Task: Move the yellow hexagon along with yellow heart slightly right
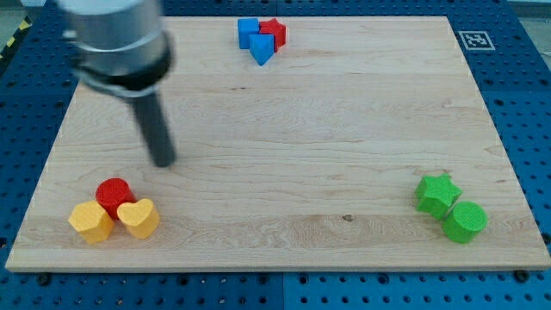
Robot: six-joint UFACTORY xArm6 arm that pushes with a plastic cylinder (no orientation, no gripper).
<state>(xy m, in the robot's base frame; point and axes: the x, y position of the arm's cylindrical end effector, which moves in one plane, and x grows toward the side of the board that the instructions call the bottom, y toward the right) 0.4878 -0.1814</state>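
Observation:
The yellow hexagon [90, 221] and the yellow heart [139, 218] lie near the board's bottom left corner, with a red cylinder [114, 195] just above and between them, touching both. My tip [164, 162] sweeps low over the board above and to the right of this cluster, a short gap from the red cylinder and touching no block. The rod rises toward the view's top left into the grey arm body.
A blue cube [248, 31], a blue triangle [262, 50] and a red block [275, 33] cluster at the top centre. A green star [437, 193] and a green cylinder [465, 221] sit at the bottom right. The wooden board [344, 129] lies on a blue perforated table.

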